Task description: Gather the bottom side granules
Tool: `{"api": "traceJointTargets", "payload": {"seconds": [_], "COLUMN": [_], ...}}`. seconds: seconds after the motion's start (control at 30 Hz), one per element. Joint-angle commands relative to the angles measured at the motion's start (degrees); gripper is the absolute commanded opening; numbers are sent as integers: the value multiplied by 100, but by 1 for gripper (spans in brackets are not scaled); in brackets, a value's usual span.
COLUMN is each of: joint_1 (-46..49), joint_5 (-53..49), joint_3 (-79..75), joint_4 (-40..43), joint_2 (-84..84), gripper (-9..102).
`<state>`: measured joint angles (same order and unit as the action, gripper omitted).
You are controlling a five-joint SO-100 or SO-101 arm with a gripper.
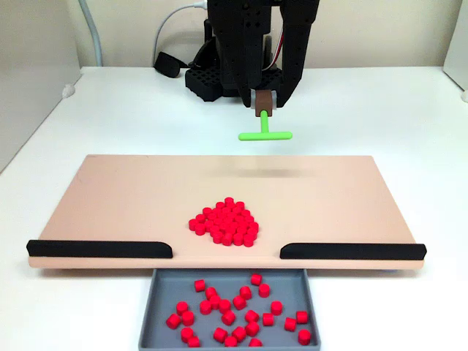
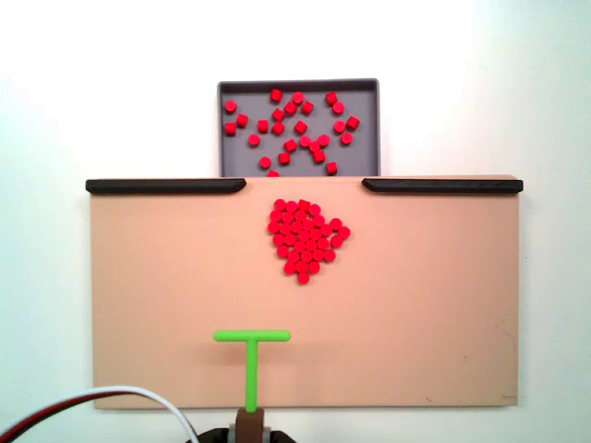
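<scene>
I saw the granules (image 1: 225,221) (image 2: 307,237) clustered mid-board (image 1: 117,205) (image 2: 166,305), just before the gap between two black rails (image 1: 99,248) (image 2: 166,185). My gripper (image 1: 264,104) was clamped on the green T-stick (image 1: 265,133) (image 2: 251,355), well apart from them. Loose pellets (image 1: 234,311) (image 2: 291,129) lay in the grey tray (image 1: 157,307) (image 2: 365,157).

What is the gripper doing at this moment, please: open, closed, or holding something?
Gripper: closed on the green T-shaped stick, held above the far edge of the board, apart from the granules.

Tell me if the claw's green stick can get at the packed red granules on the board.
Probably yes: bare board lies between the green stick and the granules, nothing between.
</scene>
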<state>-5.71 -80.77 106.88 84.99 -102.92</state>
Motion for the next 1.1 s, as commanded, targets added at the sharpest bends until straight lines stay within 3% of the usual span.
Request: {"api": "traceJointTargets", "payload": {"seconds": [0.0, 1.07], "joint_1": [-9, 158], "joint_5": [-97, -211], "joint_3": [-123, -123], "joint_4": [18, 18], "joint_2": [-26, -141], "gripper": [0, 0]}}
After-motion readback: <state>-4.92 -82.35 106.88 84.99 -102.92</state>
